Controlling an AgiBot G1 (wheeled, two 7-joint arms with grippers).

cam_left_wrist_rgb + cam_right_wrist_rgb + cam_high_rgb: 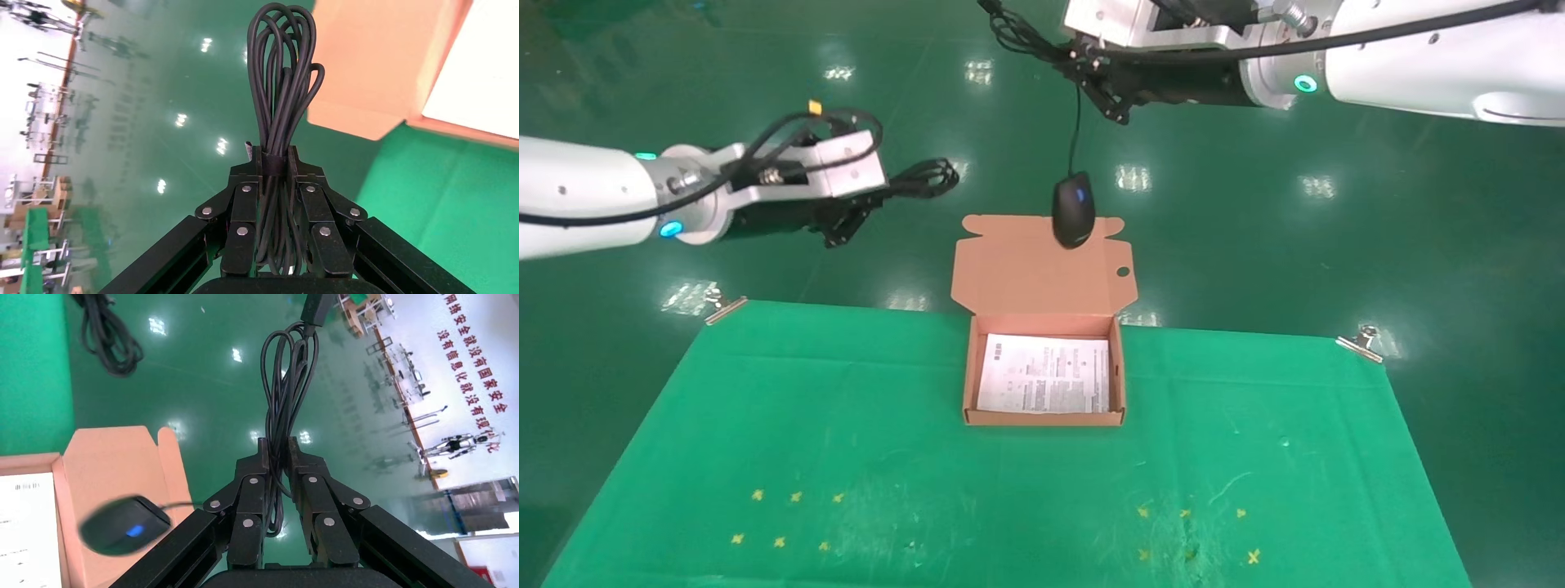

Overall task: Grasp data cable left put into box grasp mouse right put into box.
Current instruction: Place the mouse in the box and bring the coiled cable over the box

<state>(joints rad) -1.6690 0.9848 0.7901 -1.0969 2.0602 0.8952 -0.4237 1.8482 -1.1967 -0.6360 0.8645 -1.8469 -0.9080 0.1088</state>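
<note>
Two white arms, each with a glowing cyan ring at the wrist, silver brackets and black hoses; a yellow tag marks the left. Left hand (275,160) and right hand (277,454): black linkage fingers with silver rivets.

bright overhead light, floor (764,98) glare, mouse (124,525) blurred

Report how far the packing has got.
Both pickups look done; nothing is packed yet. The box sits open holding only its printed sheet. The left gripper is shut on the cable, in the air left of the box. The right gripper grips the mouse's cord, with the mouse dangling over the lid. Left: put both in.
</note>
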